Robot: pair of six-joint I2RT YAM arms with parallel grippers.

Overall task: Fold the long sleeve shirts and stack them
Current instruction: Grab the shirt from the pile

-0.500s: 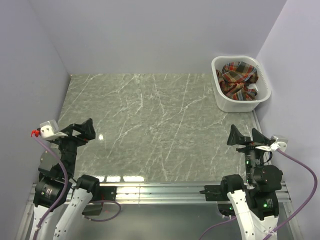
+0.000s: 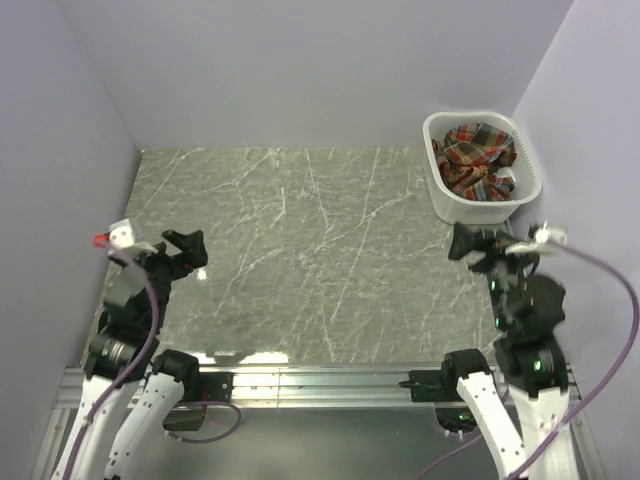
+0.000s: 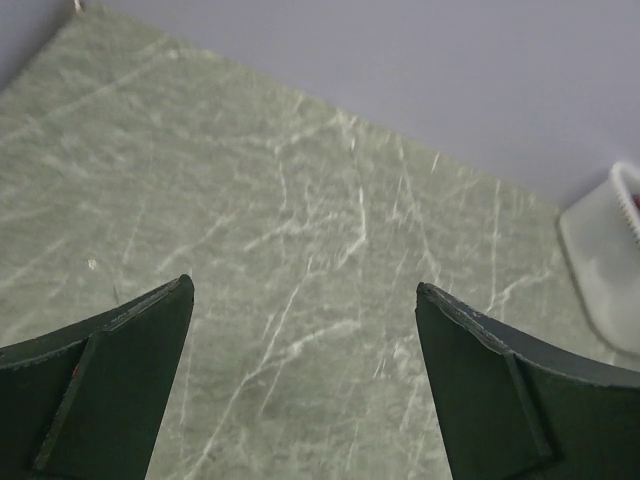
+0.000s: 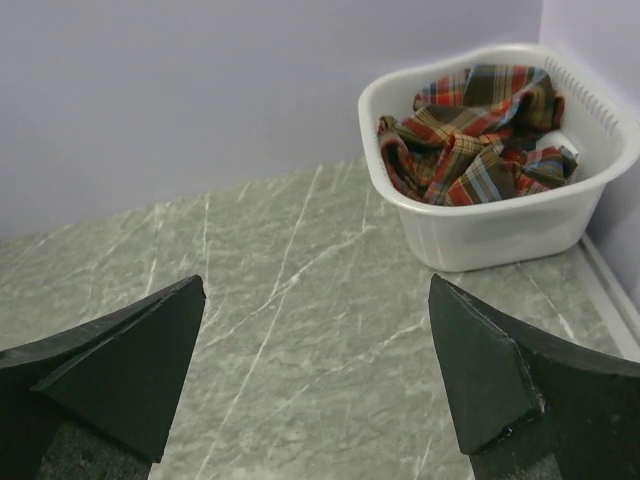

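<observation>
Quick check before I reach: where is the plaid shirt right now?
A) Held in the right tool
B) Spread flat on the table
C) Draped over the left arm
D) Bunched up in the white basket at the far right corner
D: the plaid shirt lies crumpled inside the white basket, while the right tool stands open and empty short of it.

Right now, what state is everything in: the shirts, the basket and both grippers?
long sleeve shirts: crumpled in a plaid heap inside the basket, not folded; how many cannot be told.
basket: upright at the table's far right corner, holding the heap.
left gripper: open, empty, over bare table on the left.
right gripper: open, empty, facing the basket, apart from it.
</observation>
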